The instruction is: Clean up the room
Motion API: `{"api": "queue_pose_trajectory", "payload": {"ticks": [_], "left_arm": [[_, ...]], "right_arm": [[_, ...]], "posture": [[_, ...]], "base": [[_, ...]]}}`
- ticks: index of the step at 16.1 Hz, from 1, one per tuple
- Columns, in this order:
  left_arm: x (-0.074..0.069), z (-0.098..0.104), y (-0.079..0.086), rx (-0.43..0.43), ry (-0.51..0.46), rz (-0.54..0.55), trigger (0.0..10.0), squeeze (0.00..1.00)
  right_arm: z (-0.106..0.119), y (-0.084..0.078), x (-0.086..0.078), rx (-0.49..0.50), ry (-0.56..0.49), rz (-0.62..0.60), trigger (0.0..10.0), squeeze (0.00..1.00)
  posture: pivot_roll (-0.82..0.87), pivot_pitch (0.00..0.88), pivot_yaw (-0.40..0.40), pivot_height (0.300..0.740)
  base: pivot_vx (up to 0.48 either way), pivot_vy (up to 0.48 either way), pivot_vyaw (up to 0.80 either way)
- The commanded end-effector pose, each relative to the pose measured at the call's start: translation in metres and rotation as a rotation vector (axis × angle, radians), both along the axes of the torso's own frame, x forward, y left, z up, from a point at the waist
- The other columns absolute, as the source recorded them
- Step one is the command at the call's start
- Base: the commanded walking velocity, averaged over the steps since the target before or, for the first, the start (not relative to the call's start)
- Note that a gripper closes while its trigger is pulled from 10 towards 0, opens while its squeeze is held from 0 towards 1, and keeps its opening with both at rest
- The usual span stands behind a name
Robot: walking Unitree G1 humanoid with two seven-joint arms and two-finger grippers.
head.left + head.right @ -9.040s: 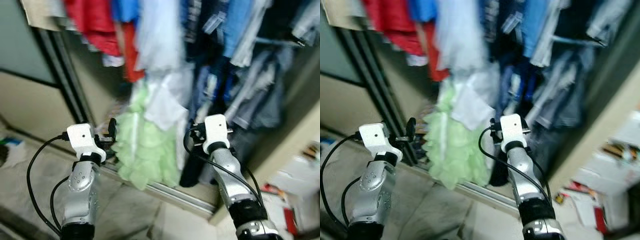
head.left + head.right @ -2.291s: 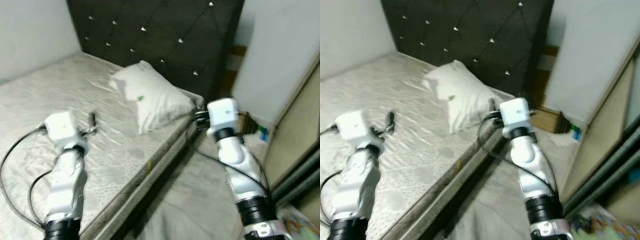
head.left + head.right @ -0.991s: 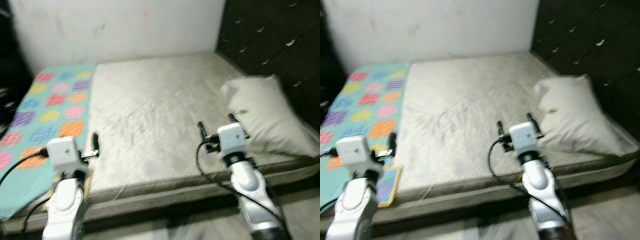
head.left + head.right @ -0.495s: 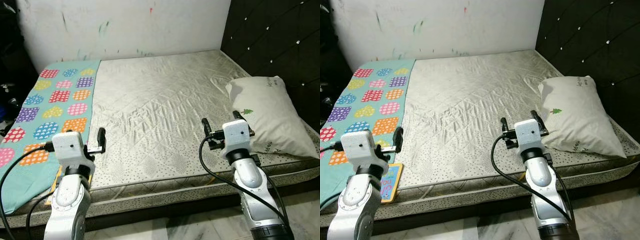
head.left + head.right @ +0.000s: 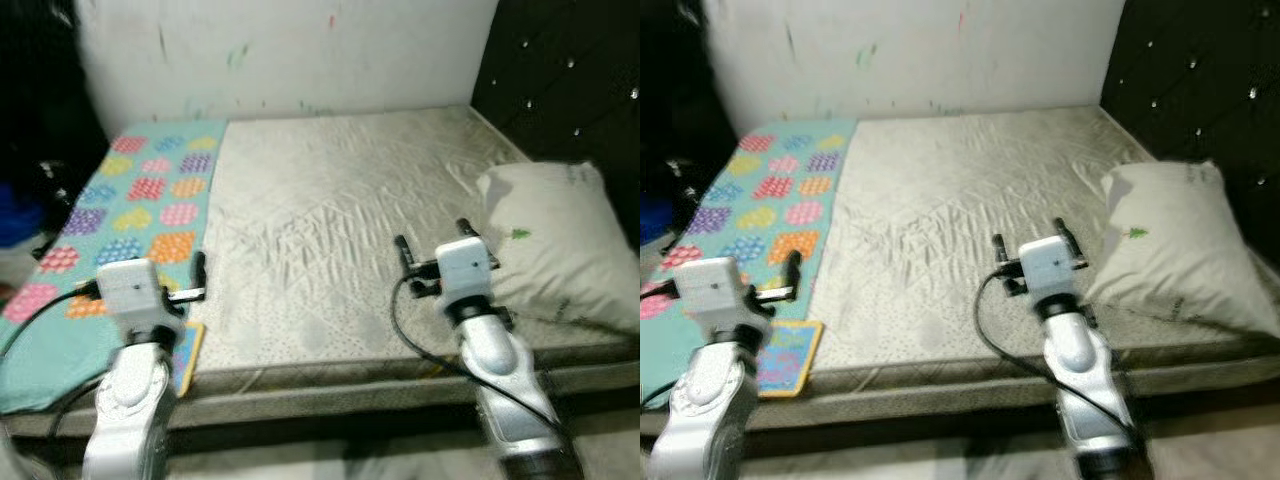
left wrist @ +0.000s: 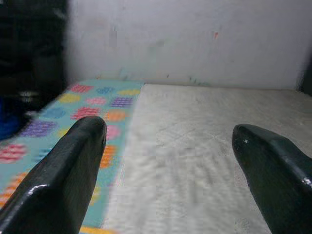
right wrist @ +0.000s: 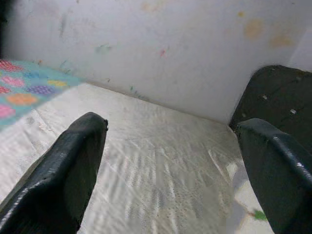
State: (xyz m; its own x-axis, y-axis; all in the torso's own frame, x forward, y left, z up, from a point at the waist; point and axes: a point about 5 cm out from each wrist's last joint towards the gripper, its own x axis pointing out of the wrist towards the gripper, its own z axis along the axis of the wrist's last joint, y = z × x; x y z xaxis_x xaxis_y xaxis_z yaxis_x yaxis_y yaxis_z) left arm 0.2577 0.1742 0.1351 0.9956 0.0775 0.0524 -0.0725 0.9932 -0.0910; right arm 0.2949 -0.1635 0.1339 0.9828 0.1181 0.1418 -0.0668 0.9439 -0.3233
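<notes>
Bed: grey quilted mattress [image 5: 330, 230], white pillow [image 5: 555, 245] at headboard edge
Blanket: polka-dot teal [image 5: 120, 215], foot edge
Left end effector [image 6: 170, 161]: wide open, empty
Right end effector [image 7: 170, 165]: wide open, empty
Tip: step closer, steady before reaching

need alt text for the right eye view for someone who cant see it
A bare grey quilted mattress holds a white pillow on the right and a teal polka-dot blanket on the left. Open left gripper and right gripper hover over its near edge.
</notes>
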Motion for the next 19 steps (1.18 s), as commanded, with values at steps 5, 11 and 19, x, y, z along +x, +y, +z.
{"api": "queue_pose_trajectory", "payload": {"ticks": [5, 11, 19], "left_arm": [[-0.0047, 0.0002, 0.0030, 0.003, 0.005, -0.010, 10.0, 0.00], [-0.0050, 0.0001, 0.0033, 0.000, 0.009, -0.020, 10.0, 0.00], [-0.0061, -0.0008, -0.0002, -0.007, 0.013, -0.032, 10.0, 0.00]], "right_arm": [[0.0074, 0.0067, 0.0021, 0.030, -0.014, 0.016, 10.0, 0.00], [0.0084, 0.0061, 0.0013, 0.021, -0.015, 0.015, 10.0, 0.00], [0.0088, 0.0046, 0.0010, 0.011, -0.017, 0.012, 10.0, 0.00]], "posture": [[-0.04, 0.000, 0.011, 0.740], [-0.05, 0.000, 0.012, 0.740], [-0.05, 0.000, 0.011, 0.740]], "base": [[0.000, 0.000, 0.25], [0.204, 0.000, 0.00], [0.274, 0.000, 0.00]]}}
